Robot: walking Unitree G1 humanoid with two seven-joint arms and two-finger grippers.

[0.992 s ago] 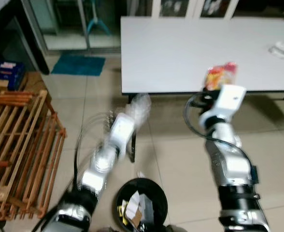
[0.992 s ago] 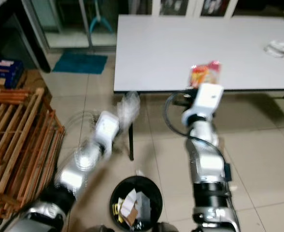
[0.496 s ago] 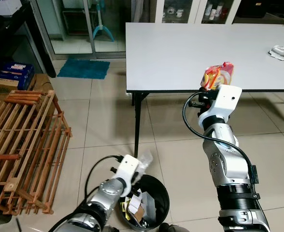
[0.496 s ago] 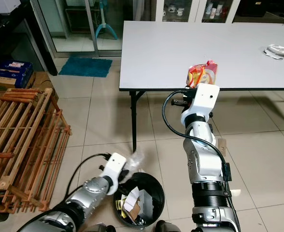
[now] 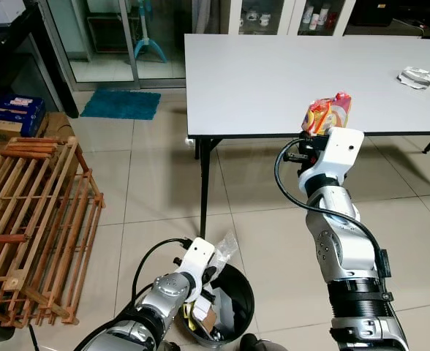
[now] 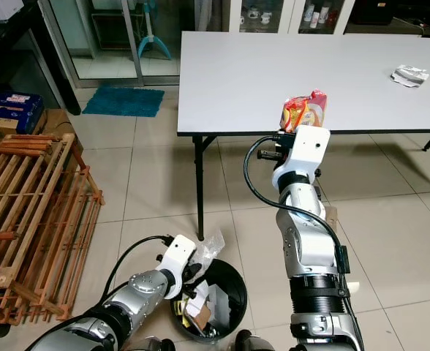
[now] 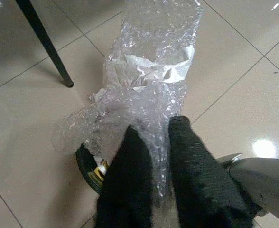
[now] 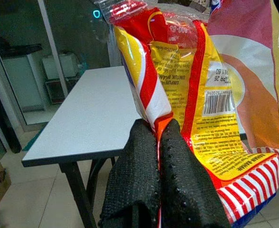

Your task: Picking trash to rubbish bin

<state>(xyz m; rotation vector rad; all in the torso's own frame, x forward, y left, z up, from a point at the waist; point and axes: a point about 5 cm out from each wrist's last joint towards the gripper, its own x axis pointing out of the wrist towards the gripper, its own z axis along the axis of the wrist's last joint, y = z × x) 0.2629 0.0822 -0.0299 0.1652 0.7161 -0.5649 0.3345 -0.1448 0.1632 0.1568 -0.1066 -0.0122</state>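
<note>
A crumpled piece of clear bubble wrap (image 7: 146, 90) is pinched between the two black fingers of the left gripper (image 7: 153, 161), low and near, just above the left rim of the round black rubbish bin (image 5: 246, 311). In the head views the wrap (image 6: 212, 246) pokes up beside the gripper's white wrist housing, over the edge of the bin, which stands on the tiled floor (image 5: 156, 190) and already holds scraps of paper and cardboard (image 6: 200, 307).

The right gripper (image 8: 157, 142) is raised high, at the level of the near edge of the white table (image 5: 288, 73). Its fingers are pressed together on the lower edge of a red, yellow and white snack bag (image 8: 201, 85), which stands upright above them; a barcode is visible on the bag. In the head views the bag (image 5: 327, 115) rises just above the right arm's white wrist housing, in front of the table's near edge.

Far to the right on the table top lies a small crumpled silvery wrapper (image 5: 416, 75), well apart from both grippers. The table's dark front leg (image 5: 204, 186) comes down to the floor just beyond the bin. To the left stands a slatted wooden rack (image 5: 32, 227), with a blue mat (image 5: 120, 104) on the floor farther off by a glass door.
</note>
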